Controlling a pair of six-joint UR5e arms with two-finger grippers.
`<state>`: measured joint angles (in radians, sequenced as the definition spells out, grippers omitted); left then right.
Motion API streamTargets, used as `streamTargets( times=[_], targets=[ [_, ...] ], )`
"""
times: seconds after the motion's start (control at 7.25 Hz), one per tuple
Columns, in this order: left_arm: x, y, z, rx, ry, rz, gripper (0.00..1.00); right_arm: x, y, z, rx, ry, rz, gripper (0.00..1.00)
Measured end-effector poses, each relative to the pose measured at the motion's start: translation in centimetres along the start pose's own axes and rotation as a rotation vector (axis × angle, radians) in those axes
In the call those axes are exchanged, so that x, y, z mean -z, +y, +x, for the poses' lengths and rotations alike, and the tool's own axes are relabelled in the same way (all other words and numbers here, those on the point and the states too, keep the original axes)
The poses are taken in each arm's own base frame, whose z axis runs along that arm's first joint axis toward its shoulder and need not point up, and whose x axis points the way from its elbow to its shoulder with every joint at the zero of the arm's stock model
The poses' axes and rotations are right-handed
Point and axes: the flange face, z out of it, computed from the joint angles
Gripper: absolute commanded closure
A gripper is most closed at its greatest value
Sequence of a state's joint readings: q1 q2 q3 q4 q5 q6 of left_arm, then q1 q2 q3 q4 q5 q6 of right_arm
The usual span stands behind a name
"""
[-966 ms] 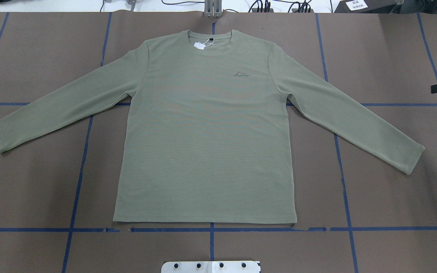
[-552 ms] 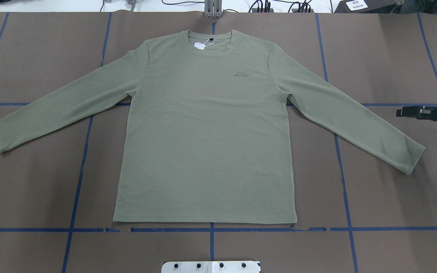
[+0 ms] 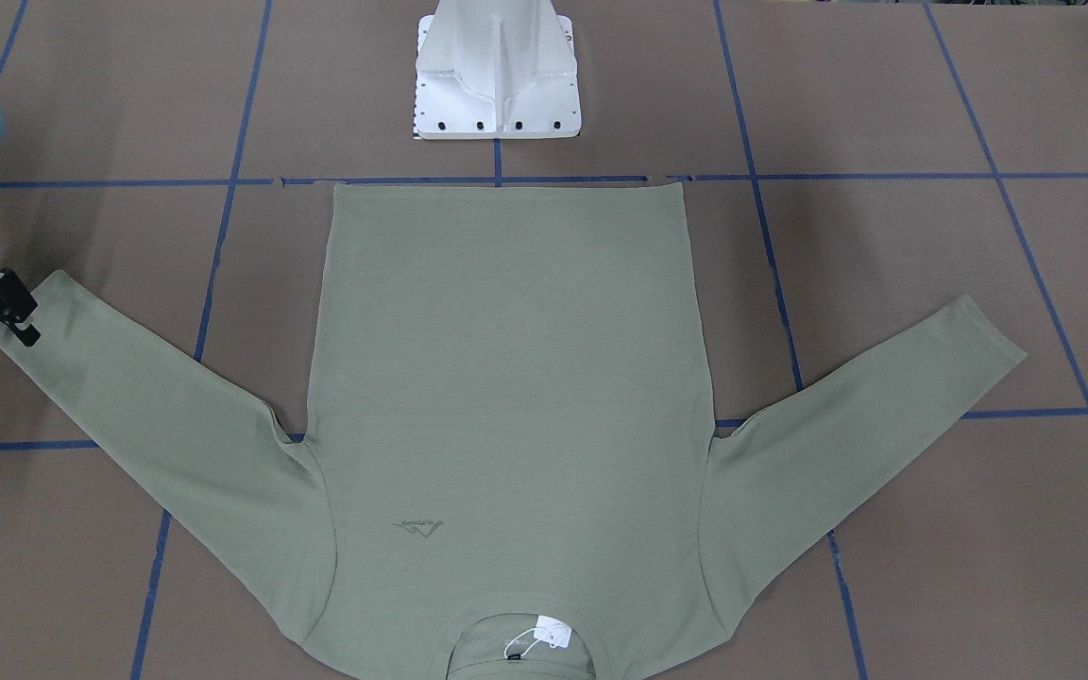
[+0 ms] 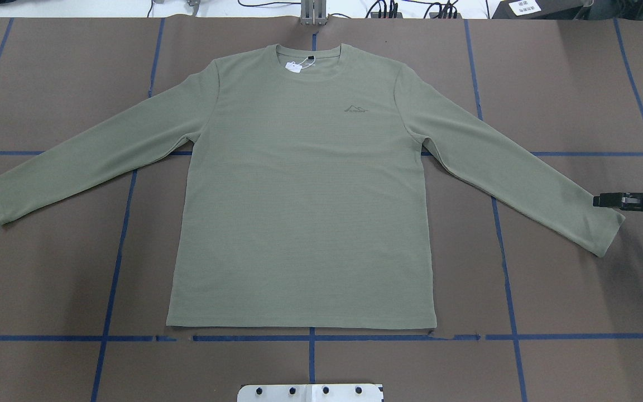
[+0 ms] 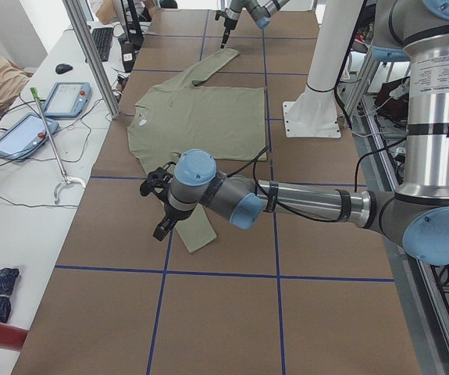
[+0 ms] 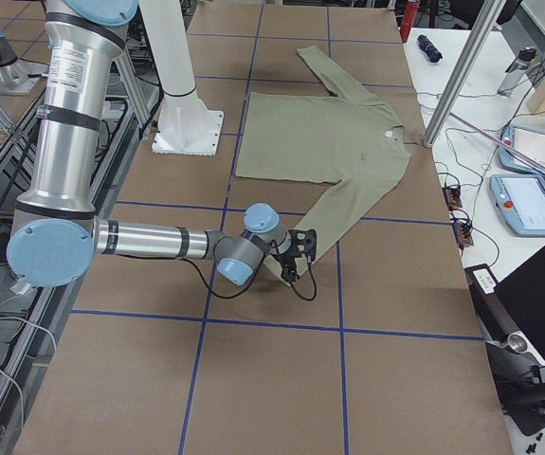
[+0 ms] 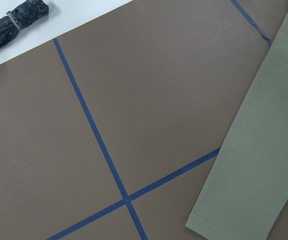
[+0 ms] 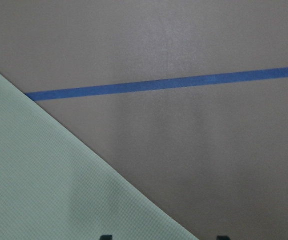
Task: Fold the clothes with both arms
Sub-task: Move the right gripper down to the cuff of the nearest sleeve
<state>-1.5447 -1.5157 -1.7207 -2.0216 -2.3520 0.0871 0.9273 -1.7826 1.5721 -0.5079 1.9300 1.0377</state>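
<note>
The sage-green long-sleeved shirt [image 4: 299,195] lies flat and face up on the brown table, sleeves spread, collar away from the robot. My right gripper [image 4: 603,200] hovers at the outer end of the shirt's right sleeve [image 4: 600,229], just above the cuff. It is open; its fingertips [image 8: 105,237] stand far apart with sleeve fabric under one of them. In the front view it [image 3: 20,307] sits at the sleeve's tip. My left gripper [image 5: 160,211] hangs over the left sleeve cuff [image 5: 197,234]; it is open.
The white pedestal base [image 3: 497,85] stands at the table's near edge behind the hem. Blue tape lines [image 4: 310,338] cross the brown cover. A side bench holds tablets [image 5: 64,98], cables and a hooked pole; a rolled dark bundle [image 7: 16,25] lies off the table's end.
My right gripper came in from the right edge and moved toward the robot's side, ending at the right sleeve cuff. The shirt has not moved.
</note>
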Motion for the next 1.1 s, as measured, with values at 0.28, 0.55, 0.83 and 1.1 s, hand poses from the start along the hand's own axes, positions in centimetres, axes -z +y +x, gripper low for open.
streamTargets(
  times=[0.28, 0.55, 0.83, 1.1],
  targets=[
    [0.0, 0.4, 0.0, -0.004, 0.000, 0.006, 0.00, -0.2, 0.3, 0.4, 0.006, 0.010, -0.003, 0.27],
    [0.1, 0.5, 0.0, -0.004, -0.001, 0.007, 0.00, -0.6, 0.3, 0.5, 0.007, 0.015, -0.005, 0.27],
    [0.1, 0.5, 0.0, -0.004, 0.000, 0.007, 0.00, -1.0, 0.6, 1.1, 0.003, 0.022, -0.011, 0.28],
    [0.1, 0.5, 0.0, -0.004, -0.001, 0.007, 0.00, -1.2, 0.7, 1.5, -0.002, 0.027, -0.016, 0.29]
  ],
)
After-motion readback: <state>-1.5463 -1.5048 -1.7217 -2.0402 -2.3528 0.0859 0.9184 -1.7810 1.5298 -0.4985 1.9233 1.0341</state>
